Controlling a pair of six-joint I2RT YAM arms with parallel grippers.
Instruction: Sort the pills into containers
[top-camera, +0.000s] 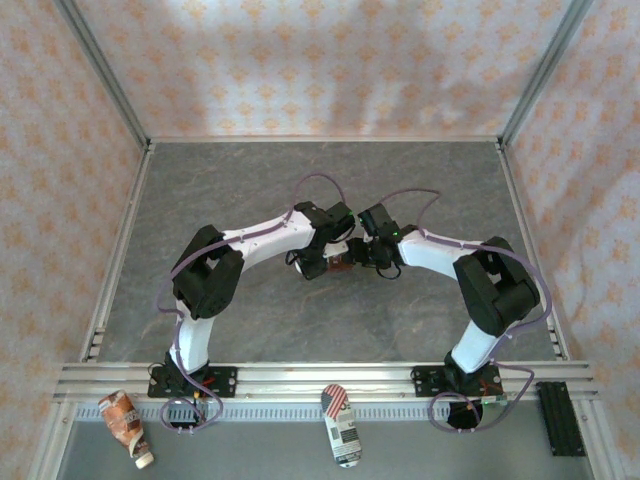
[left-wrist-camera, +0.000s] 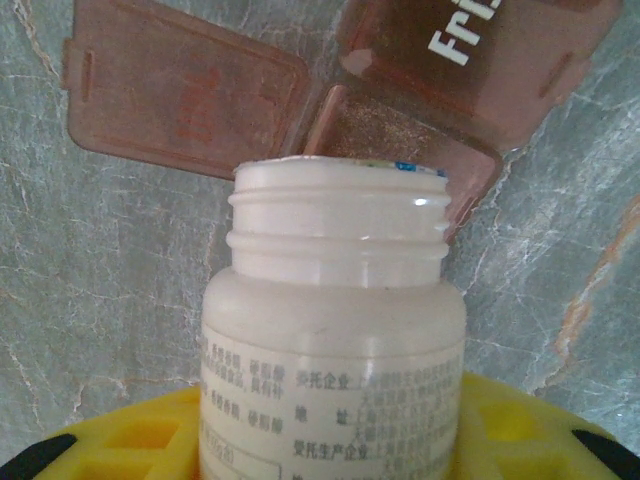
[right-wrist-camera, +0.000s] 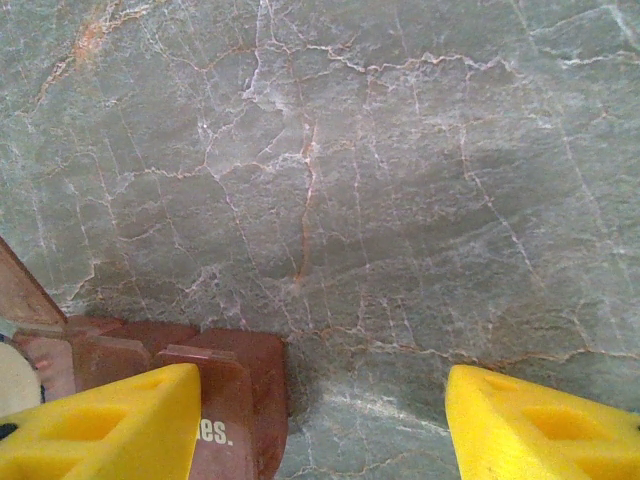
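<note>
My left gripper (left-wrist-camera: 335, 435) is shut on a white bottle (left-wrist-camera: 335, 330) with printed text and no cap. The bottle's threaded mouth points at the dark red-brown containers (left-wrist-camera: 400, 130); one compartment has its lid (left-wrist-camera: 185, 100) swung open, and the neighbouring closed lid reads "Fri". No pills are visible; the bottle's inside is hidden. My right gripper (right-wrist-camera: 320, 405) stands open just above the table, its left finger (right-wrist-camera: 110, 430) over the end of the containers (right-wrist-camera: 245, 390) and bare table between the fingers. From above, both grippers meet over the containers (top-camera: 340, 262) at the table's middle.
The grey marbled table (top-camera: 330, 190) is walled by patterned panels with metal rails. A brown packet (top-camera: 125, 425) and a flag-printed packet (top-camera: 342, 425) lie on the ledge in front of the arm bases.
</note>
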